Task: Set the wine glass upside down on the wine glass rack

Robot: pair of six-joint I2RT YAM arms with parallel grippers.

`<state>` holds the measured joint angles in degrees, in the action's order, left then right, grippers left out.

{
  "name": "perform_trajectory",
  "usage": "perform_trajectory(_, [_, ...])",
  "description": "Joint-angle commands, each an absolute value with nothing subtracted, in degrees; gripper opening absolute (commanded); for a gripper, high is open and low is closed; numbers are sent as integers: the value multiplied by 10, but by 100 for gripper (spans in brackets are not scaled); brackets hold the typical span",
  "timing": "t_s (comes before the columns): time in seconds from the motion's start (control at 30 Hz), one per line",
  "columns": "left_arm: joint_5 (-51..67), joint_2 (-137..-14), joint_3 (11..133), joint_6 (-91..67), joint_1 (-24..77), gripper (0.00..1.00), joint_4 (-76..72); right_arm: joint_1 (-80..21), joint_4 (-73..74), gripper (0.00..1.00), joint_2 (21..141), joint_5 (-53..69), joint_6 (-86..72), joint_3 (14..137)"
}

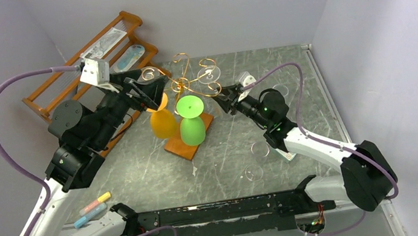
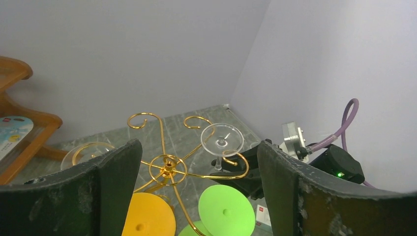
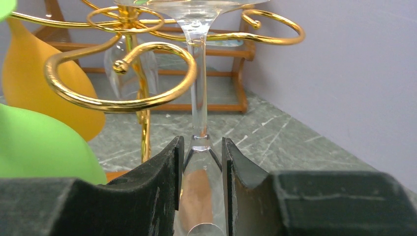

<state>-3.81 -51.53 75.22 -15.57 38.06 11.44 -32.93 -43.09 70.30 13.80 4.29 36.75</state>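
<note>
The clear wine glass [image 3: 198, 103] is upside down, its foot [image 2: 222, 139] up. My right gripper [image 3: 201, 162] is shut on the top of its bowl, just below the stem. The stem stands right against a curled arm [image 3: 123, 101] of the gold wine glass rack [image 1: 189, 79], with the foot above that curl; I cannot tell whether it rests on it. An orange glass [image 1: 163, 121] and a green glass [image 1: 191, 122] hang upside down on the rack. My left gripper [image 2: 196, 152] is open to the left of the rack's hub [image 2: 168, 167] and higher than it, holding nothing.
The rack's wooden base [image 1: 181, 148] lies mid-table. A stepped wooden slatted shelf [image 1: 98, 56] stands back left. Another clear glass [image 1: 149, 74] hangs on the rack's left side. Clear glasses [image 1: 254, 173] sit on the table near the right arm. Coloured sticks [image 1: 94, 209] lie front left.
</note>
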Motion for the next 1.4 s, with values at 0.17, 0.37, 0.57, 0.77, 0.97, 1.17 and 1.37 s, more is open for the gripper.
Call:
perform_trajectory(0.17, [-52, -503, 742, -139, 378, 90, 100, -326, -495, 0, 715, 218, 29, 387])
perform_trajectory(0.37, [-44, -508, 738, -144, 379, 90, 99, -327, -484, 0, 692, 255, 21, 381])
perform_trajectory(0.57, [-42, -510, 734, -149, 379, 90, 98, -327, -475, 0, 666, 249, 21, 362])
perform_trajectory(0.77, [-54, -507, 730, -148, 378, 90, 98, -327, -485, 0, 637, 213, 17, 334])
perform_trajectory(0.97, [-54, -509, 729, -148, 379, 90, 98, -327, -501, 0, 630, 160, 15, 318])
perform_trajectory(1.17, [-55, -510, 731, -146, 379, 89, 100, -327, -497, 0, 644, 156, 13, 324])
perform_trajectory(1.37, [-61, -512, 737, -146, 378, 89, 109, -327, -474, 0, 681, 158, 17, 349])
